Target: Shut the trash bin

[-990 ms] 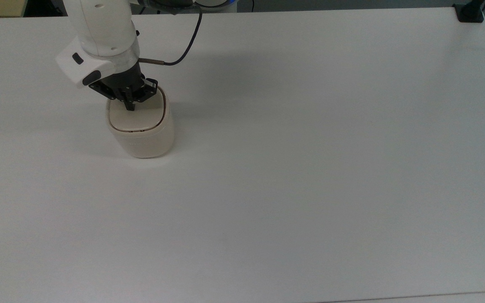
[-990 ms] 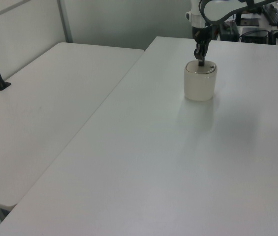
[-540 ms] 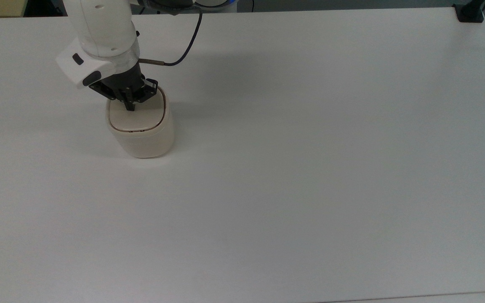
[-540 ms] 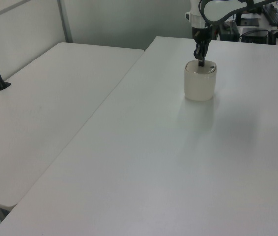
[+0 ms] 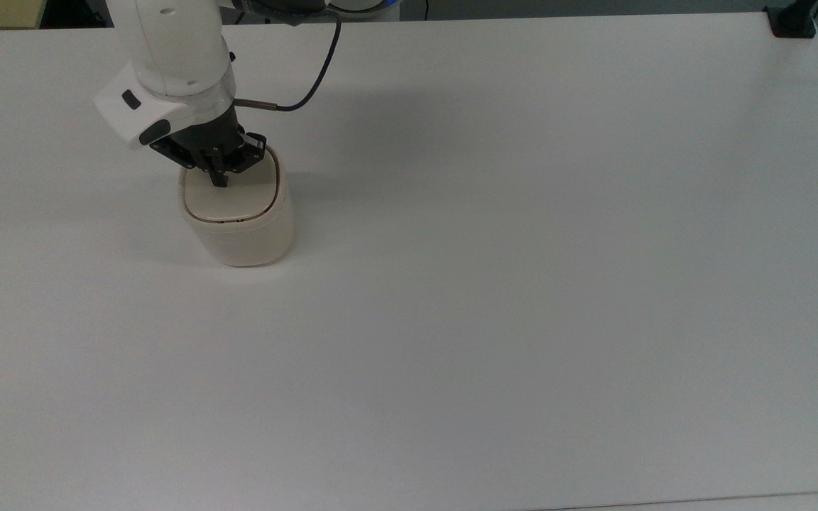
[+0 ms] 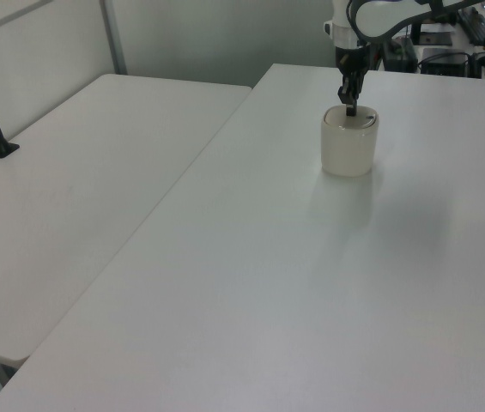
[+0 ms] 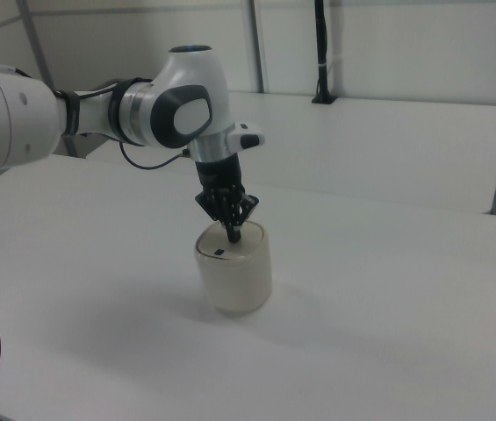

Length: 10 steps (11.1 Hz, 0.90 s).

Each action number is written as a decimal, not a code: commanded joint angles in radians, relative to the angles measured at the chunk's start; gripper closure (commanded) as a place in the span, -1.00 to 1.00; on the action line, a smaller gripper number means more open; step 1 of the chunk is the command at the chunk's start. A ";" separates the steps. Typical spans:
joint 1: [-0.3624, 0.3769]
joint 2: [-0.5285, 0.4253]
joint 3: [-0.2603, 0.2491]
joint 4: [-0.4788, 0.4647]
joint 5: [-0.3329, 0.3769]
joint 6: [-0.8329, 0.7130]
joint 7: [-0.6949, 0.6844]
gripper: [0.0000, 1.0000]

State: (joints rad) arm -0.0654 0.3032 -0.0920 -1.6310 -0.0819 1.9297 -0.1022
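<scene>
Now we see the gripper point(image 5: 220, 181) pinched together, tip pressing the flat lid | trash bin point(image 5: 238, 220) upright on white table point(image 5: 522, 284), toward the top view's upper left | lid lies down.

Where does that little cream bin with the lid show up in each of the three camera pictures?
Top view: the trash bin stands on the white table, upper left.
Left view: the bin stands far back, toward the left view's upper right.
Right view: the bin stands near the middle, slightly to the right view's left.
Shared landmark: in every view the robot's black gripper points down onto the bin's lid.
</scene>
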 commanded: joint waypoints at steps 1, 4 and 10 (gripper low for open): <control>0.004 0.030 -0.014 -0.001 -0.010 0.021 0.015 0.91; 0.004 0.030 -0.014 -0.001 -0.010 0.021 0.015 0.91; 0.006 -0.010 -0.014 0.002 -0.007 -0.001 0.016 0.91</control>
State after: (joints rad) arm -0.0654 0.3029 -0.0930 -1.6264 -0.0819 1.9297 -0.1015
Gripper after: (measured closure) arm 0.952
